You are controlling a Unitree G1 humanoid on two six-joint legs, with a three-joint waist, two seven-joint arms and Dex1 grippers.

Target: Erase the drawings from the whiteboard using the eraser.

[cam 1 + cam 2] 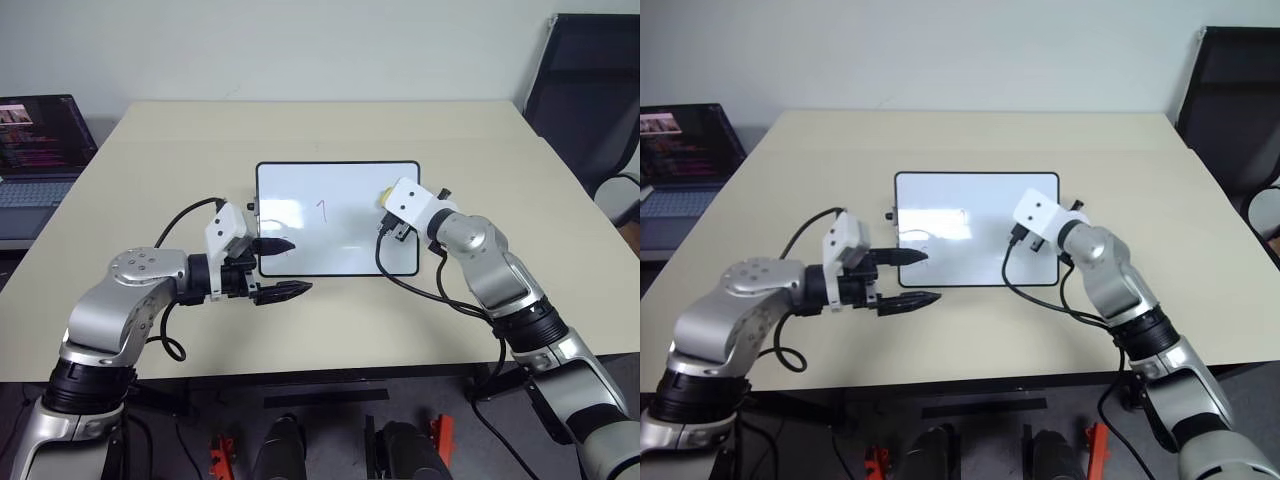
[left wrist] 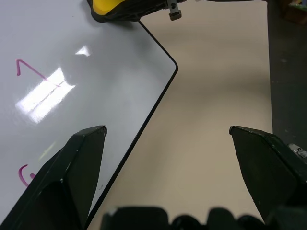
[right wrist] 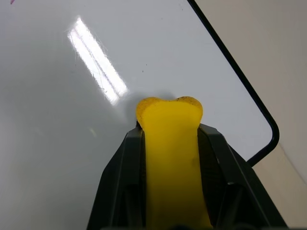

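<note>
Right end effector (image 3: 168,158) pinches eraser (image 3: 170,143) at whiteboard (image 1: 350,225) right edge; red drawings (image 1: 321,209) lie toward the robot's left, mid-board and by the left edge. Left end effector (image 1: 283,268), spread, sits nearer them but empty

The whiteboard (image 1: 337,220) lies mid-table (image 1: 300,130) — eraser (image 1: 385,196) on its right part, laptop (image 1: 40,150) far left.

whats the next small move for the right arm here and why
Probably slide the eraser across the whiteboard toward the robot's left, to the nearest red mark. The right tool grips it over the board's right part, and drawings remain.
</note>
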